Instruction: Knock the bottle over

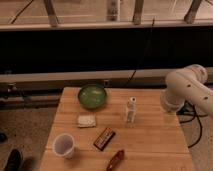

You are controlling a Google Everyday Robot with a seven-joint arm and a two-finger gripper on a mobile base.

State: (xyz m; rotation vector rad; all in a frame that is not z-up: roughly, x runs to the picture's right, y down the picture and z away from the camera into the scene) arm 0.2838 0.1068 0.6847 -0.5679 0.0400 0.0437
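The bottle [131, 110] is small, slim and translucent with a white cap. It stands upright on the wooden table [150, 150], right of centre. My white arm [187, 86] reaches in from the right. My gripper [169, 116] hangs below the arm over the table's right edge. It is to the right of the bottle and apart from it.
A green bowl [92, 95] sits at the back of the table. A white packet [86, 120], a dark snack bar [104, 138] and a reddish-brown object [115, 160] lie toward the front. A translucent white cup [64, 145] stands front left. Cables hang right of the table.
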